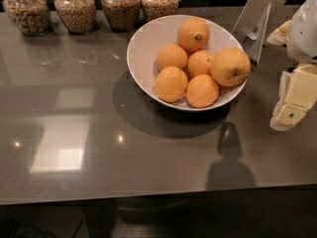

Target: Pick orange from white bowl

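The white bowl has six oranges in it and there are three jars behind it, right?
Not quite: the camera view shows four jars behind the white bowl, not three. The six oranges are right. The gripper hangs at the right edge, beside the bowl.

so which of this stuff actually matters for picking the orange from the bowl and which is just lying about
For the job:
- orange, largest and palest, at the bowl's right rim
- white bowl
- gripper, to the right of the bowl

Just lying about:
- five smaller oranges in the same bowl
- four jars along the back
- white card stand
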Available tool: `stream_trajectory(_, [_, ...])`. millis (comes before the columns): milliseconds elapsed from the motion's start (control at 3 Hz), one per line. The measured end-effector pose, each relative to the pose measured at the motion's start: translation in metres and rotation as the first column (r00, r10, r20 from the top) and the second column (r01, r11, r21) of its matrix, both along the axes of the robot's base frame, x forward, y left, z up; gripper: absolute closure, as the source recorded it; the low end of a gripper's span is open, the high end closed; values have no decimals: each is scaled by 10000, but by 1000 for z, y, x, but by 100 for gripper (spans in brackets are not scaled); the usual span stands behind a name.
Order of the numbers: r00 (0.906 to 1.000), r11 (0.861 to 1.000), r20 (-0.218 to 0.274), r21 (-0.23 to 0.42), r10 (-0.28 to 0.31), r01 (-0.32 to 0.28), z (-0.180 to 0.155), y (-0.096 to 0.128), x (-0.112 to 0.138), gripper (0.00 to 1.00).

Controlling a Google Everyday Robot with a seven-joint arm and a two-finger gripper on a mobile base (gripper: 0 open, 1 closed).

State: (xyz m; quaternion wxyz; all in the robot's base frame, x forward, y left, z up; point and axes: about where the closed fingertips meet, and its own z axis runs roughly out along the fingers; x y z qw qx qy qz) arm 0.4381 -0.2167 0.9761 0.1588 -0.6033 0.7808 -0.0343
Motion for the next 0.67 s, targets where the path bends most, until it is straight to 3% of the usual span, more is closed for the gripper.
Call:
stream_trajectory(333, [10000, 10000, 3, 1, 1, -1, 0, 0, 0, 0])
stream_trajectory(667, [9986, 9997, 515, 197, 114, -124, -1, -7, 16, 0])
